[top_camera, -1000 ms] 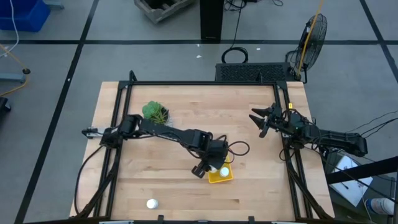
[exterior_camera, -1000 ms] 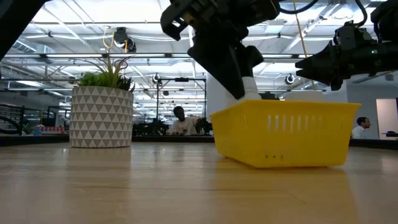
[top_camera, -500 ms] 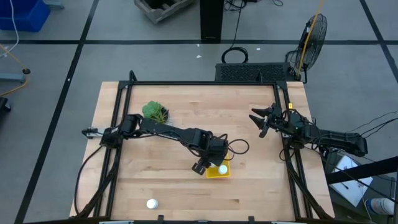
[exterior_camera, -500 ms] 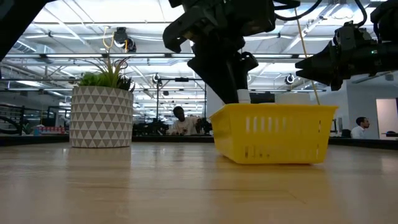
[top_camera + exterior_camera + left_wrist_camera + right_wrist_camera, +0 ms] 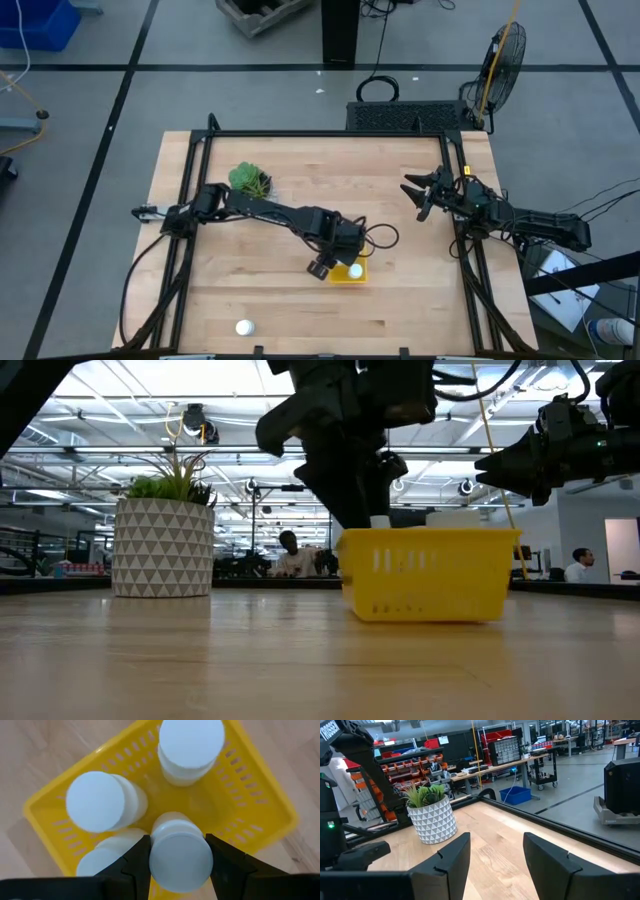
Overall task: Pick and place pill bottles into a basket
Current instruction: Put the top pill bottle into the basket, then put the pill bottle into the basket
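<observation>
My left gripper points down into the yellow basket and is shut on a white pill bottle. Three more white pill bottles stand in the basket. In the low view the held bottle's cap and the tops of other bottles show above the basket's rim. Another pill bottle stands alone near the table's near edge. My right gripper is open and empty above the table's right side. My left gripper pinches the pill bottle by its two opposite sides just below the cap, between its two fingers. The fingers come from above, pointing down. The bottle is upright, cap up, its lower part inside the basket; whether it touches the basket's floor cannot be told.
A white-potted green plant stands at the far left of the table and also shows in the low view. A black frame rail runs around the table. Bare wood lies between the basket and my right gripper.
My left gripper has gone down with the pill bottle, which has sunk to the basket's rim. The basket has slid a little toward the table's far left and turned about on the table.
</observation>
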Robot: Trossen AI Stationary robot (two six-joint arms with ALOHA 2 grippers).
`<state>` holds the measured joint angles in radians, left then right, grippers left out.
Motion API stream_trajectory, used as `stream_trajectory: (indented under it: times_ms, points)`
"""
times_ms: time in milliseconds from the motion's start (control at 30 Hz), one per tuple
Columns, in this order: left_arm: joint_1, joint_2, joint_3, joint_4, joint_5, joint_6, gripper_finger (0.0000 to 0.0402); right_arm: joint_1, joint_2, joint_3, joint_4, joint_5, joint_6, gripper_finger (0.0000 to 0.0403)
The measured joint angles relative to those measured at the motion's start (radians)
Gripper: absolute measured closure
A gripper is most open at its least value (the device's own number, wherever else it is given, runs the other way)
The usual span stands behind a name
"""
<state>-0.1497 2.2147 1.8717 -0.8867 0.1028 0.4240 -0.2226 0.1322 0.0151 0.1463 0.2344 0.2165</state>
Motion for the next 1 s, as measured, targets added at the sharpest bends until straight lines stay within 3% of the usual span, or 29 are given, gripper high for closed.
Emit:
stream_trajectory:
  times_ms: [467, 733, 1000]
  points:
    - [-0.001, -0.005, -0.029, 0.018, -0.002, -0.019, 0.0243, 0.000, 0.000, 0.000, 0.000, 0.000, 0.000, 0.0225]
    - [-0.023, -0.003, -0.032, 0.032, -0.091, -0.030, 0.0111, 0.000, 0.000, 0.000, 0.000, 0.000, 0.000, 0.0229]
    - [-0.041, -0.003, 0.005, 0.052, -0.107, -0.041, 0.0074, 0.000, 0.000, 0.000, 0.000, 0.000, 0.000, 0.0225]
